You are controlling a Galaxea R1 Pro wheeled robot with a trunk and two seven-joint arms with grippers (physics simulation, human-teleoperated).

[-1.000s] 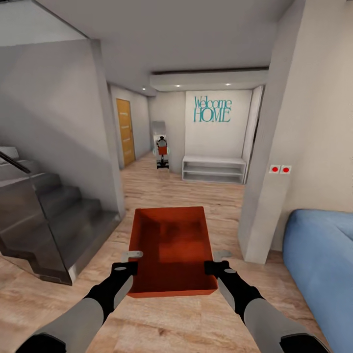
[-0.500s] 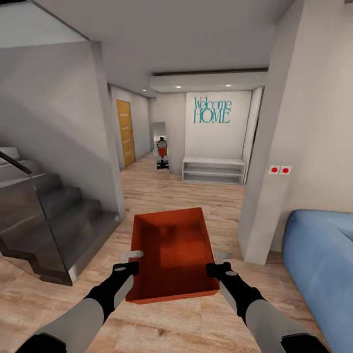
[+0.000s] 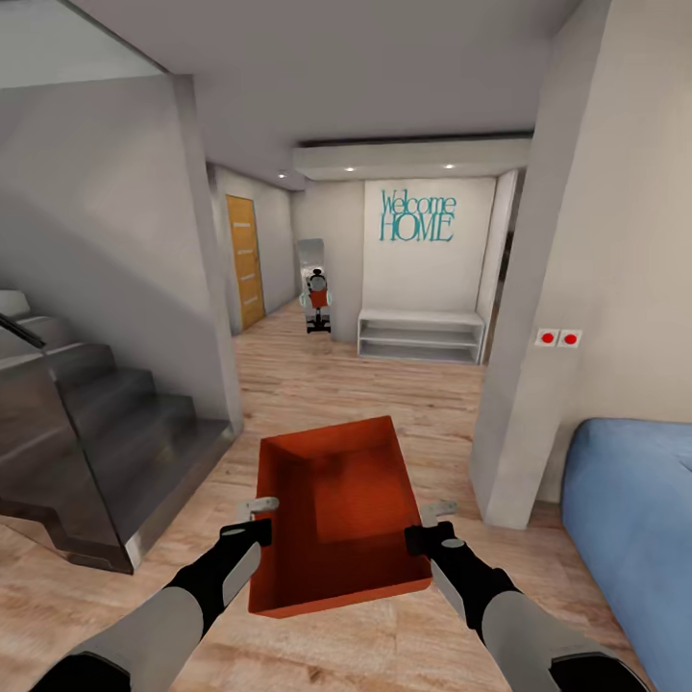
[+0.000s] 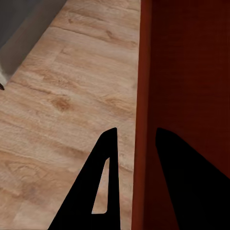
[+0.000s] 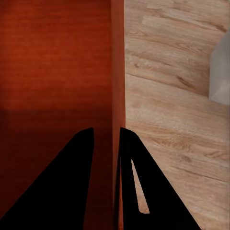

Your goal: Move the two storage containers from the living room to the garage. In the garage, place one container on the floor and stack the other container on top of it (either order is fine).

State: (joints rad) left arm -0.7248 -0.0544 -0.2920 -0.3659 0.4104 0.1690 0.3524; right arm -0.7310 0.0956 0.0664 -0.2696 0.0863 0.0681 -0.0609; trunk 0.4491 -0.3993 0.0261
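Storage container [image 3: 338,509] pinched by opposite walls: left gripper [image 4: 135,158], right gripper [image 5: 106,143]. Tilted (carry level). Steer clear of stairs [image 3: 86,423].

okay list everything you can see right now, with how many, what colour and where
storage container: one, red-orange, held between both pincers over the wood floor
wood floor: one, light brown, running down the hallway
staircase: one, dark grey, at left
sofa: one, blue, at right
wall lettering: one, teal, far wall
shelf bench: one, white, under the lettering
door: one, orange-brown, hallway's left side
wall buttons: two, red, on the right pillar
left pincer: one, black, clamping the container's left wall
right pincer: one, black, clamping its right wall
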